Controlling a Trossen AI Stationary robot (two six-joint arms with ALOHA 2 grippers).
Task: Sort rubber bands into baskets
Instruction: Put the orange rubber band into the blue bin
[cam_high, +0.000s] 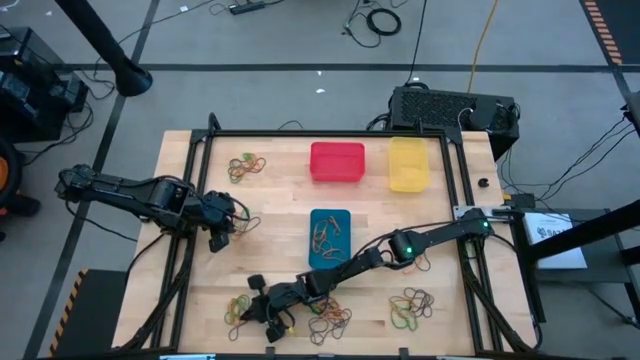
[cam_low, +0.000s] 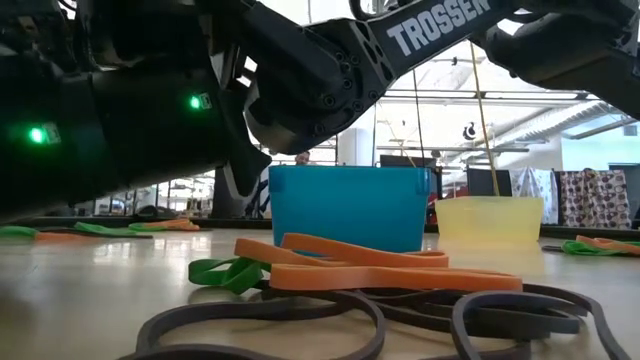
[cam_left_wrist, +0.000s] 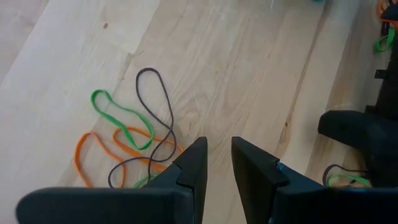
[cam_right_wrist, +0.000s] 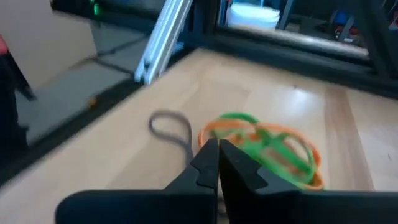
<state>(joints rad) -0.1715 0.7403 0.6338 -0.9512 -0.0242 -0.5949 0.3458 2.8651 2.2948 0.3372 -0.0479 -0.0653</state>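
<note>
While the right gripper (cam_high: 262, 312) reaches the near-left bands (cam_high: 240, 308), overhead: blue basket (cam_high: 330, 238) mid-table, red (cam_high: 337, 162) and yellow (cam_high: 408, 164) behind; left gripper (cam_high: 222, 232) waits.
Low: right fingers out of frame.
Left wrist: fingers (cam_left_wrist: 191, 169) slightly parted, empty.
Right wrist: jaws clenched; catch unclear. Likely pickup; next, lift and check.

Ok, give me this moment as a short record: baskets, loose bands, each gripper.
baskets: red basket and yellow basket side by side at the far end; blue basket mid-table, some bands inside
loose bands: rubber bands in several piles on the table
right gripper: shut, low at the near-left pile; held band not discernible
left gripper: fingers slightly apart, over bands at the left side
</note>
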